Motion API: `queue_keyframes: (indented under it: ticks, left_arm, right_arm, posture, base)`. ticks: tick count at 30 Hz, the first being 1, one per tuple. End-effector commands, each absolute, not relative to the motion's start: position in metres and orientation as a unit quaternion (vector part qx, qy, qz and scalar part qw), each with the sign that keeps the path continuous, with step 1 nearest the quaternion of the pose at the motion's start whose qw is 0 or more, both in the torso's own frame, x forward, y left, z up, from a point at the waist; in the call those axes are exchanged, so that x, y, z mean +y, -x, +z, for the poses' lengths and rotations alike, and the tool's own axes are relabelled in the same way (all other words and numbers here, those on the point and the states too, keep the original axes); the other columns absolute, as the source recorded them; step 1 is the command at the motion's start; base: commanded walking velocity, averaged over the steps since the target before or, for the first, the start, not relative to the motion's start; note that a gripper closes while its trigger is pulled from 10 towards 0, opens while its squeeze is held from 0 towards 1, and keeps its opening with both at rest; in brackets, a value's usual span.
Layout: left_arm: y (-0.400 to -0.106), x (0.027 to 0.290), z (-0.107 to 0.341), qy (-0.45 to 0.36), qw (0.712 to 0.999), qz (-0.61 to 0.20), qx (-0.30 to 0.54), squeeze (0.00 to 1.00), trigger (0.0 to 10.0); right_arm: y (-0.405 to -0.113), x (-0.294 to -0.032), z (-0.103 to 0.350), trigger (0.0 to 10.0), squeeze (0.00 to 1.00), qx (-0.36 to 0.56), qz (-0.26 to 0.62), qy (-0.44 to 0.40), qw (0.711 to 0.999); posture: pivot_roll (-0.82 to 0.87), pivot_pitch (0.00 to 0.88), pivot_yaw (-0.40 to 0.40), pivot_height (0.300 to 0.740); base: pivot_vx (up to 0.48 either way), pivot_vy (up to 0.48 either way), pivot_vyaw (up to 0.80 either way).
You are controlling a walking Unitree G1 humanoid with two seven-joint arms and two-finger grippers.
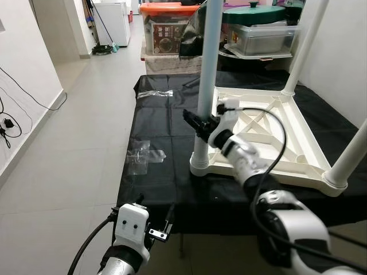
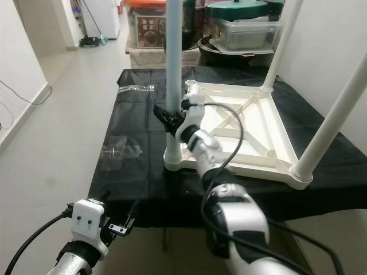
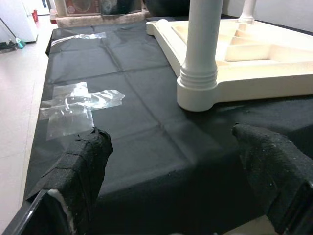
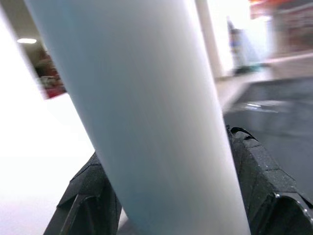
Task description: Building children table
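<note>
A white children's table [image 1: 287, 137] lies upside down on a black-covered worktop [image 1: 160, 120], its legs pointing up. My right gripper [image 1: 199, 122] is shut on the near-left leg [image 1: 209, 57] well above its socket. In the right wrist view that leg [image 4: 146, 112] stands between the two black fingers [image 4: 259, 186]. My left gripper [image 1: 156, 209] hangs open and low at the worktop's front edge, apart from the table. The left wrist view looks between its fingertips [image 3: 83, 166] toward the leg's base [image 3: 198, 83].
Two more legs rise at the far right [image 1: 304, 46] and near right [image 1: 351, 153]. Clear plastic wrappers [image 1: 143, 156] [image 1: 155, 93] lie on the black cover. Storage boxes [image 1: 166, 26] [image 1: 264, 31] crowd the back. Tiled floor [image 1: 74, 149] opens to the left.
</note>
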State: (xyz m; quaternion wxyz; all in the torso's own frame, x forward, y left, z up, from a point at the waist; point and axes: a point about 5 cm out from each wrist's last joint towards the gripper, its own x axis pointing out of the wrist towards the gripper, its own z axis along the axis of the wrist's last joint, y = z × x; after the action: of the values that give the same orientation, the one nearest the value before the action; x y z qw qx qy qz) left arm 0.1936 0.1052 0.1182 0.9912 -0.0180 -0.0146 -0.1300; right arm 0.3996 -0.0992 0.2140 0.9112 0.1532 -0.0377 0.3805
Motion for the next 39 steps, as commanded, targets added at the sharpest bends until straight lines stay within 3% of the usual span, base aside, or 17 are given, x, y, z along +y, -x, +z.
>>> queue_keyframes:
  ticks: [1,2,5,13,14,16,19,20,21,23,25,26,27,28,31,35,39]
  left_arm:
    - [-0.193,0.105,0.117,0.019,0.991,-0.133,-0.008,0.0,10.0]
    - [-0.193,0.105,0.117,0.019,0.991,-0.133,-0.008,0.0,10.0]
    - [-0.193,0.104,0.117,0.02,0.991,-0.131,-0.009,0.0,10.0]
    - [-0.191,0.104,0.118,0.021,0.991,-0.129,-0.01,0.0,10.0]
    - [-0.191,0.103,0.118,0.021,0.991,-0.129,-0.01,0.0,10.0]
    - [-0.191,0.103,0.118,0.021,0.991,-0.129,-0.01,0.0,10.0]
    - [-0.191,0.103,0.118,0.022,0.991,-0.129,-0.01,0.0,10.0]
    - [-0.191,0.103,0.118,0.022,0.991,-0.129,-0.01,0.0,10.0]
    - [-0.191,0.103,0.118,0.022,0.991,-0.129,-0.01,0.0,10.0]
    - [-0.191,0.103,0.118,0.022,0.991,-0.129,-0.01,0.0,10.0]
    - [-0.191,0.103,0.118,0.022,0.991,-0.129,-0.01,0.0,10.0]
    - [-0.192,0.104,0.117,0.022,0.991,-0.129,-0.009,0.0,10.0]
    - [-0.192,0.104,0.117,0.022,0.991,-0.13,-0.009,0.0,10.0]
    - [-0.192,0.104,0.117,0.022,0.991,-0.13,-0.009,0.0,10.0]
    - [-0.192,0.104,0.116,0.021,0.991,-0.131,-0.008,0.0,10.0]
    - [-0.192,0.104,0.116,0.02,0.991,-0.132,-0.007,0.0,10.0]
    - [-0.192,0.104,0.115,0.018,0.991,-0.133,-0.007,0.0,10.0]
  right_arm:
    - [-0.392,-0.081,0.212,10.0,0.0,-0.014,0.47,-0.151,0.87]
    - [-0.392,-0.081,0.212,10.0,0.0,-0.014,0.47,-0.151,0.87]
    - [-0.379,-0.075,0.209,10.0,0.0,0.021,0.607,-0.099,0.788]
    - [-0.37,-0.065,0.195,10.0,0.0,0.071,0.666,-0.021,0.743]
    - [-0.37,-0.064,0.192,0.7,0.0,0.073,0.662,-0.008,0.746]
    - [-0.372,-0.063,0.191,0.0,0.0,0.065,0.645,0.004,0.761]
    - [-0.378,-0.064,0.19,0.0,0.0,0.057,0.592,0.014,0.803]
    - [-0.383,-0.067,0.191,0.0,0.0,0.048,0.549,0.015,0.834]
    - [-0.383,-0.067,0.191,0.0,0.0,0.048,0.549,0.015,0.834]
    - [-0.393,-0.075,0.196,0.0,0.0,0.026,0.46,0.002,0.888]
    - [-0.393,-0.075,0.196,0.0,0.0,0.026,0.46,0.002,0.888]
    - [-0.406,-0.097,0.192,0.0,0.0,0.028,0.279,-0.029,0.96]
    - [-0.41,-0.115,0.187,0.0,0.0,0.037,0.16,-0.046,0.985]
    - [-0.41,-0.115,0.187,0.0,0.0,0.037,0.16,-0.046,0.985]
    - [-0.408,-0.15,0.172,0.0,0.0,0.048,-0.045,-0.063,0.996]
    - [-0.402,-0.159,0.164,0.0,0.0,0.048,-0.123,-0.085,0.988]
    - [-0.391,-0.143,0.15,0.0,0.0,0.053,-0.163,-0.11,0.979]
  posture:
    - [0.1,0.0,-0.022,0.74]
    - [0.1,0.0,-0.022,0.74]
    - [0.1,0.0,-0.029,0.74]
    - [0.11,0.0,-0.036,0.74]
    - [0.11,0.0,-0.036,0.74]
    - [0.11,0.0,-0.036,0.74]
    - [0.11,0.0,-0.034,0.74]
    - [0.11,0.0,-0.034,0.74]
    - [0.11,0.0,-0.034,0.74]
    - [0.11,0.0,-0.034,0.74]
    - [0.11,0.0,-0.034,0.74]
    - [0.1,0.0,-0.031,0.74]
    - [0.1,0.0,-0.026,0.74]
    - [0.1,0.0,-0.026,0.74]
    - [0.09,0.0,-0.023,0.74]
    - [0.09,0.0,-0.019,0.74]
    - [0.09,0.0,-0.019,0.74]
  base:
    - [0.0,0.0,0.0]
    - [0.0,0.0,0.0]
    - [0.0,0.0,0.0]
    - [0.0,0.0,0.0]
    - [0.0,0.0,0.0]
    - [0.0,0.0,0.0]
    - [0.0,0.0,0.0]
    - [0.0,0.0,0.0]
    - [0.0,0.0,0.0]
    - [0.0,0.0,0.0]
    - [0.0,0.0,0.0]
    - [0.0,0.0,0.0]
    - [0.0,0.0,0.0]
    - [0.0,0.0,0.0]
    - [0.0,0.0,0.0]
    - [0.0,0.0,0.0]
    - [0.0,0.0,0.0]
